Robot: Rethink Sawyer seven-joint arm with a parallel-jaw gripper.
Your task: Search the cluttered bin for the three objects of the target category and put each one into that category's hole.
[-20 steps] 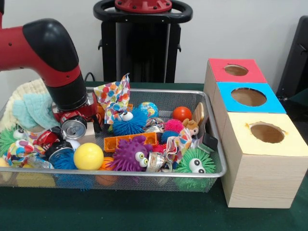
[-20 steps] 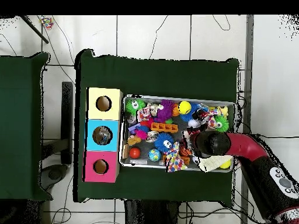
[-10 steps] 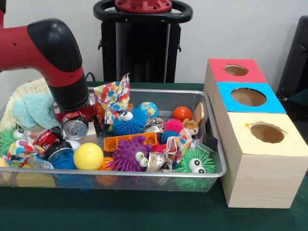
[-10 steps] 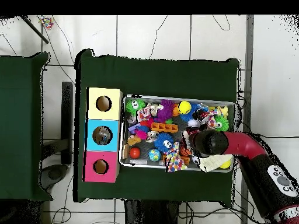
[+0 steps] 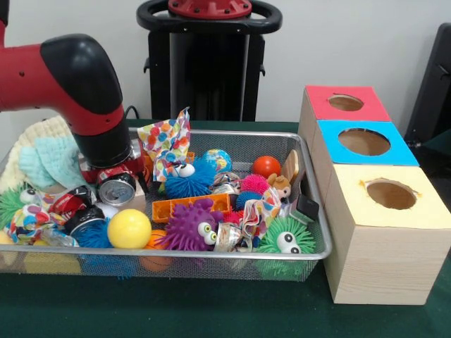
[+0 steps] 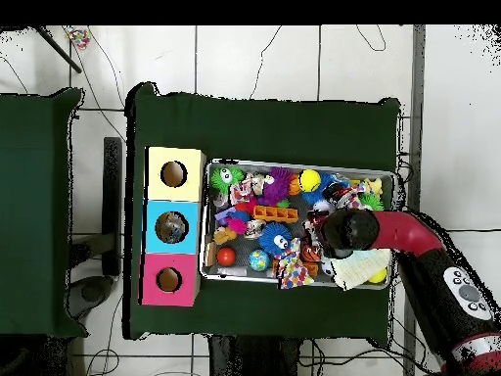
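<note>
The cluttered bin point(image 5: 211, 255) is a silver wire mesh tray full of toys, balls and crushed cans; it also shows in the overhead view point(image 6: 294, 164). My gripper point(image 5: 113, 177) hangs under the red and black arm at the bin's left end. It is shut on a red can point(image 5: 117, 189) whose silver end faces the camera. The can sits low among the clutter. In the overhead view the arm point(image 6: 350, 231) covers the gripper and the can. More crushed cans lie at the left point(image 5: 69, 203) and the front middle point(image 5: 228, 238).
Three wooden boxes with holes stand right of the bin: red top point(image 5: 345, 103), blue top point(image 5: 364, 142), yellow top point(image 5: 391, 195). A yellow ball point(image 5: 130, 229), purple point(image 5: 192, 227) and green point(image 5: 285, 239) spiky toys, an orange block point(image 5: 190, 206) and a knitted cloth point(image 5: 42, 158) fill the bin.
The arm has shifted a little to the right in the front view, and the red can has moved right with it.
</note>
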